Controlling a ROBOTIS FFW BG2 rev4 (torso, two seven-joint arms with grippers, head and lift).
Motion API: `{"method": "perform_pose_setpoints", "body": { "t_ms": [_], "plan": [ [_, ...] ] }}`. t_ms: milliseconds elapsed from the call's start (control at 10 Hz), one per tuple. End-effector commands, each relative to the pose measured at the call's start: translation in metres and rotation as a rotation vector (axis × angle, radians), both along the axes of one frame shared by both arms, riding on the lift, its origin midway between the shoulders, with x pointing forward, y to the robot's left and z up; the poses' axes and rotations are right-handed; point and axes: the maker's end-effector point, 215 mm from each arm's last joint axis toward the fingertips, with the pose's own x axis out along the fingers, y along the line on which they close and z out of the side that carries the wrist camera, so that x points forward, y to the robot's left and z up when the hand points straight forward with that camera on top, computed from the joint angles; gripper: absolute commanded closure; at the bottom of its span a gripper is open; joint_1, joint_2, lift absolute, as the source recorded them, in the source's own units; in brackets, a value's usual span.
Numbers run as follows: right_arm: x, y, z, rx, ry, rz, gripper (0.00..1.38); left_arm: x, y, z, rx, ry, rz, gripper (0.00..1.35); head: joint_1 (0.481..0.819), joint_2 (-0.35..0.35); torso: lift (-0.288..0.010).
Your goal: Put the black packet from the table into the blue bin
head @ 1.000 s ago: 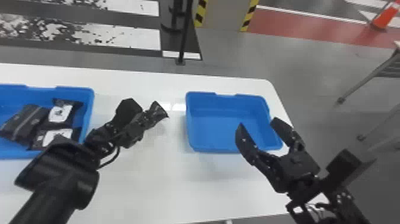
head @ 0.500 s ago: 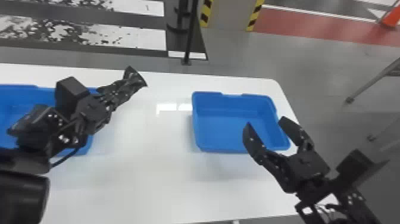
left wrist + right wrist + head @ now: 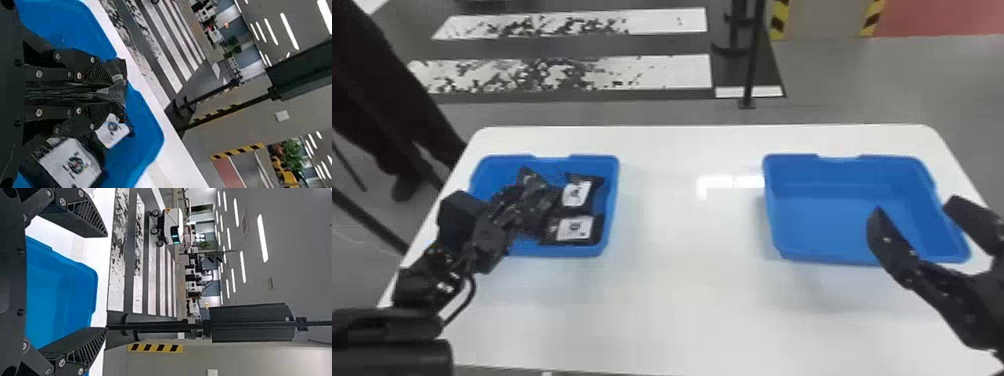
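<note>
The white table (image 3: 692, 305) spans the scene, its far edge running just beyond both bins and its near edge well apart from them. Tabletop stretches between the two bins, with a deeper stretch along their near side and a slimmer strip on their far side.

The right blue bin (image 3: 832, 220) sits near the table's right edge, its floor in view. The left blue bin (image 3: 557, 251) sits near the left edge, the left arm crossing its near left corner.

The right gripper (image 3: 914, 209) hangs over the near right part of the right bin, its fingers wide apart with bin between them. The left gripper (image 3: 524, 205) is at the left bin, its fingers opening around a black packet (image 3: 119, 74), whose end pokes out past the tips. That packet is over the left bin; whether it touches what lies inside, I can't tell.

Two labelled packets lie along the right side of the left bin: the far packet (image 3: 577, 192) and the near packet (image 3: 574, 230), close against the bin's right wall.
</note>
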Motion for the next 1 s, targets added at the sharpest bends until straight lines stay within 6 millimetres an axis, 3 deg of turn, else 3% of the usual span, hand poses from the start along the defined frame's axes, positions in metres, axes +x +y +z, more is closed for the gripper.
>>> {"method": "perform_pose_setpoints", "body": {
  "t_ms": [0,200,300,500,600,900],
  "plan": [
    [0.000,0.000,0.000,0.002,0.000,0.001,0.17,-0.009,0.023,0.004,0.007,-0.020,0.041,0.07,0.695,0.141,-0.110],
    [-0.001,0.000,-0.001,0.002,0.002,0.000,0.17,-0.023,0.034,0.026,-0.005,-0.118,0.053,0.17,0.695,0.191,-0.110],
    [-0.001,0.000,-0.001,0.002,0.002,0.000,0.17,-0.044,0.044,0.037,-0.022,-0.173,0.078,0.17,0.695,0.202,-0.110],
    [-0.002,0.001,0.000,0.005,0.002,0.001,0.17,-0.094,0.069,0.082,-0.002,-0.282,0.129,0.17,0.695,0.235,-0.110],
    [-0.002,0.000,-0.001,0.010,0.004,-0.001,0.17,-0.112,0.067,0.099,-0.039,-0.345,0.141,0.17,0.695,0.268,-0.110],
    [-0.003,0.001,-0.002,0.010,0.007,0.001,0.17,-0.140,0.022,0.103,-0.263,-0.429,0.138,0.17,0.695,0.276,-0.110]
  ]
}}
